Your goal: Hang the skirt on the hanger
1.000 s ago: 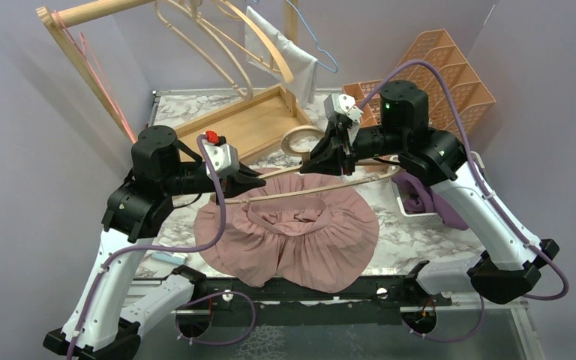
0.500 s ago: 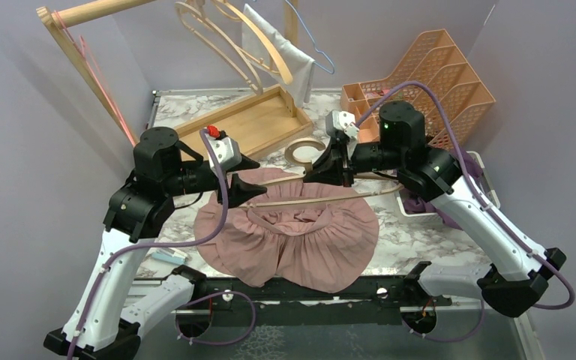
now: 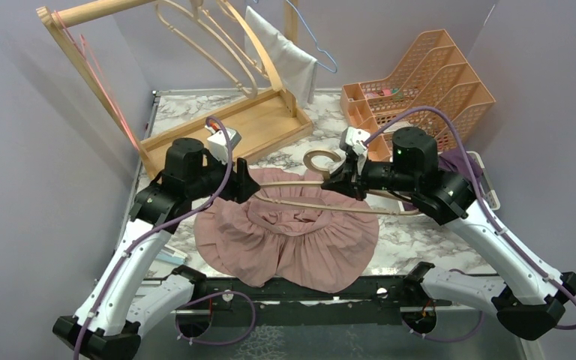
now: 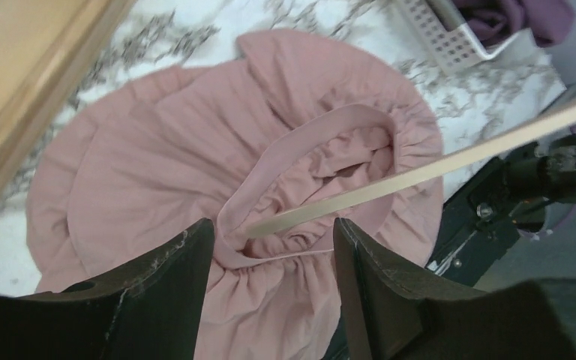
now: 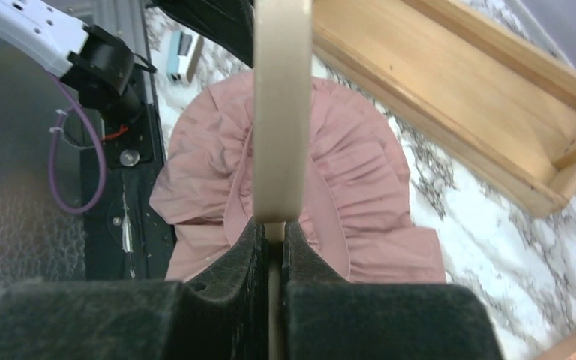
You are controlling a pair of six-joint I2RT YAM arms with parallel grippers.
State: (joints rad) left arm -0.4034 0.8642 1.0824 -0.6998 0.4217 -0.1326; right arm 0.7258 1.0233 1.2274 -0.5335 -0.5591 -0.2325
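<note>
Over the skirt [image 3: 292,240], right gripper [image 5: 274,232] pinching hanger [image 5: 281,112], its ends cropped, left gripper [image 4: 271,225] spread

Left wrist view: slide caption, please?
Open left claw above the pink skirt, wooden hanger tip at its waistband.

**Cloth, wood, plastic**

The skirt [image 3: 292,240] is matt pink cloth, softly gathered. The hanger [image 3: 322,201] over it is pale, smooth wood. Under the skirt, the desk [image 3: 412,232] has a marble-patterned finish. Beyond the skirt are a plain wooden tray [image 3: 247,127] and an orange plastic rack [image 3: 435,67]. The left tool [image 4: 270,240] is matt black, with scuffed edges.
</note>
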